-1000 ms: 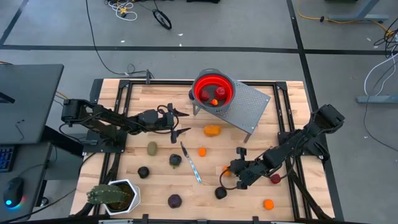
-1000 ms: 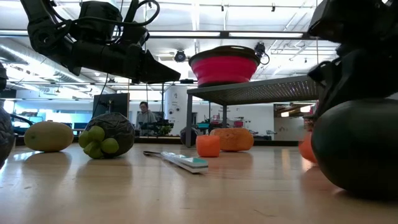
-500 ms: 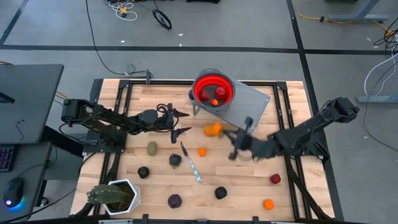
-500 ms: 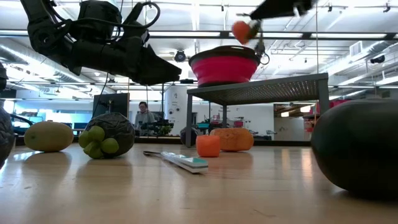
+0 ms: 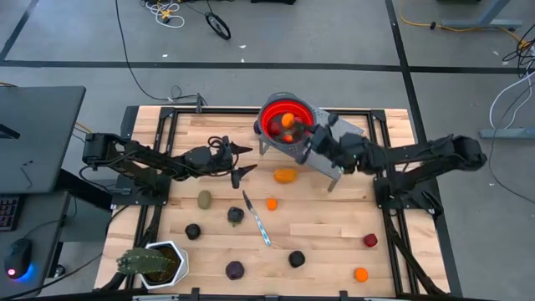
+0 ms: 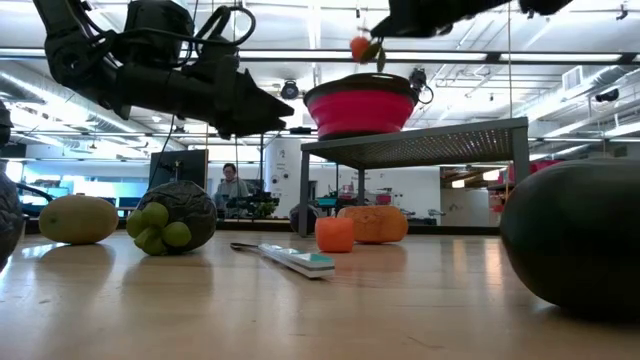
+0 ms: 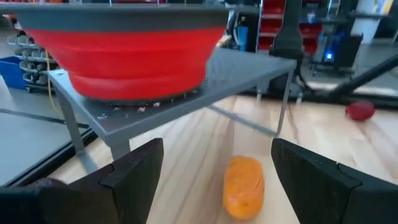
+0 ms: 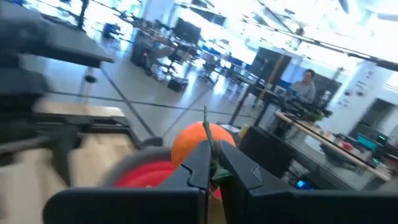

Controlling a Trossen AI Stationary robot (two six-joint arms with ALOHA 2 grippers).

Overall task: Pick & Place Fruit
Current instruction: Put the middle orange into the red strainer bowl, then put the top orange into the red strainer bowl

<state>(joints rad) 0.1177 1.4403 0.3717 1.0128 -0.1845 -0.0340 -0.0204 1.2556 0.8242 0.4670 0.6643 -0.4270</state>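
My right gripper (image 5: 299, 130) is shut on a small orange fruit (image 5: 287, 119) with a green stem and hangs over the red bowl (image 5: 267, 113), which stands on a grey perforated stand. In the low view the fruit (image 6: 360, 46) is above the bowl's rim (image 6: 358, 88). My left gripper (image 5: 242, 160) hovers open above the table, left of a long orange fruit (image 5: 286, 176) lying on the wood. That fruit (image 7: 244, 186) lies ahead of the gap between the left gripper's fingers. Red fruits lie in the bowl. My right gripper pinches the small orange fruit at its stem end (image 8: 211, 152) between the two fingertips (image 8: 200, 167). It reaches in from the table's right side, roughly level. The fruit's round body (image 8: 194, 142) sticks out beyond the tips, lifted clear above the bowl.
Several fruits lie on the table: olive (image 5: 205, 199), green-dark (image 5: 236, 216), small orange (image 5: 272, 203), dark (image 5: 296, 259), purple (image 5: 235, 270), red (image 5: 370, 241), orange (image 5: 361, 273). A knife (image 5: 257, 219) lies mid-table. A potted plant (image 5: 150, 263) stands at the near left corner.
My right gripper has risen from the table's near right part with the small orange fruit, swung toward the far edge and left, and now hangs over the bowl. The fruit has gone from the wood to lifted clear. The left arm has shifted slightly.
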